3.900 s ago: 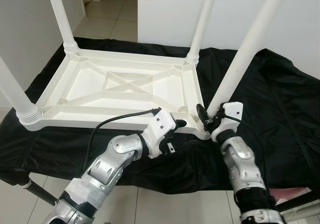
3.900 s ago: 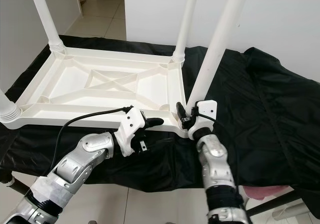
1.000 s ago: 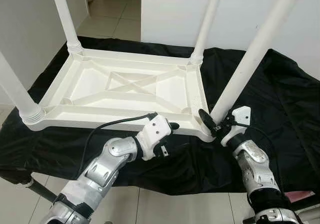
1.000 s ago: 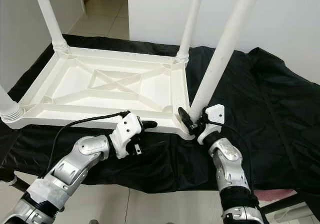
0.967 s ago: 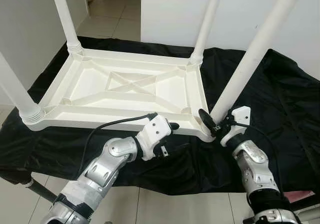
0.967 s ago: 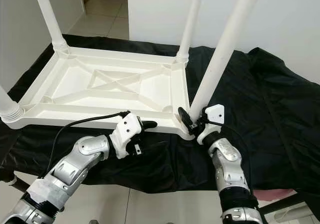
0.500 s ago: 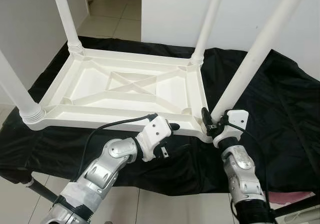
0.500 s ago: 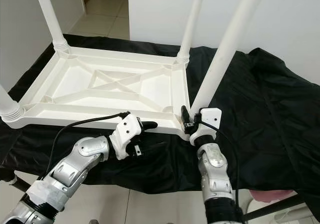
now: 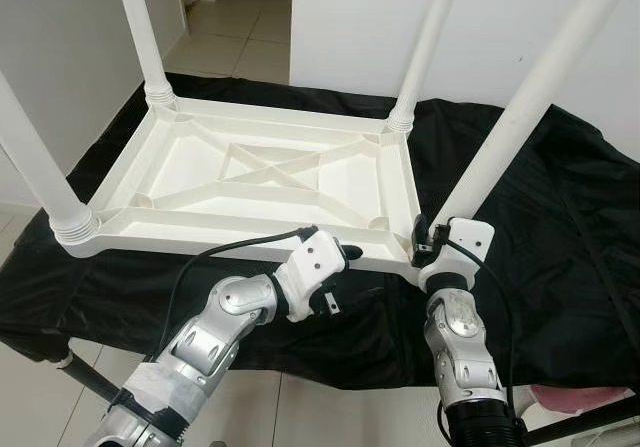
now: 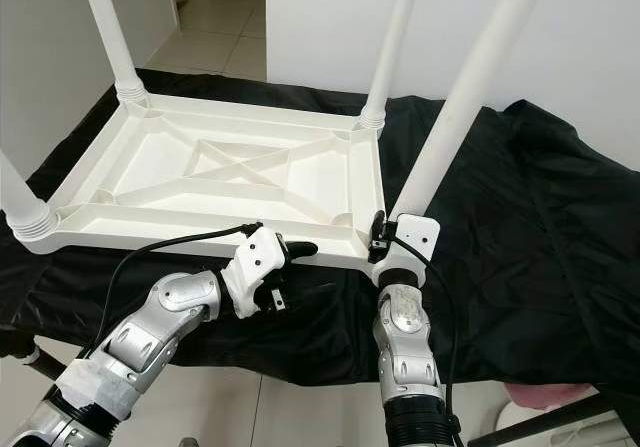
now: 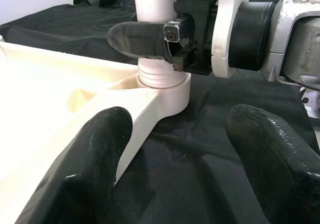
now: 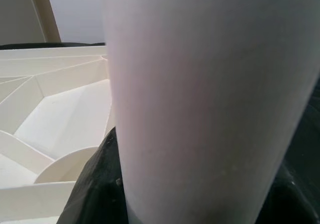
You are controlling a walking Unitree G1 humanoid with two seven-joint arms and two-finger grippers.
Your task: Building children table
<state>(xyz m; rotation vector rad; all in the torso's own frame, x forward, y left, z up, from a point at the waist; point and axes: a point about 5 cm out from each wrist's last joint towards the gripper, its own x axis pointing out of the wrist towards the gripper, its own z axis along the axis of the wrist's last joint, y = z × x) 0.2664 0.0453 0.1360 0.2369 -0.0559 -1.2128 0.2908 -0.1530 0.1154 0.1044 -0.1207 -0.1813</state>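
A white plastic children's table (image 9: 260,172) lies upside down on a black cloth (image 9: 560,227), with its legs pointing up. My right gripper (image 9: 425,242) is clamped around the base of the near right leg (image 9: 520,117), just above its socket in the corner (image 11: 165,91). One right finger (image 11: 137,38) lies across the front of that leg, whose white tube looms close in the right wrist view (image 12: 210,98). My left gripper (image 9: 345,257) is open at the table's front rim, a little left of that corner. Its two fingertips (image 11: 95,169) are spread wide, holding nothing.
The other legs stand at the near left (image 9: 40,167), far left (image 9: 145,37) and far right (image 9: 425,47) corners. A tiled floor (image 9: 230,27) and a white wall lie behind. The cloth-covered surface ends close in front of my arms.
My right wrist has turned around the leg's base and its forearm has swung left under the corner. The left gripper has stayed put. The camera has shifted slightly.
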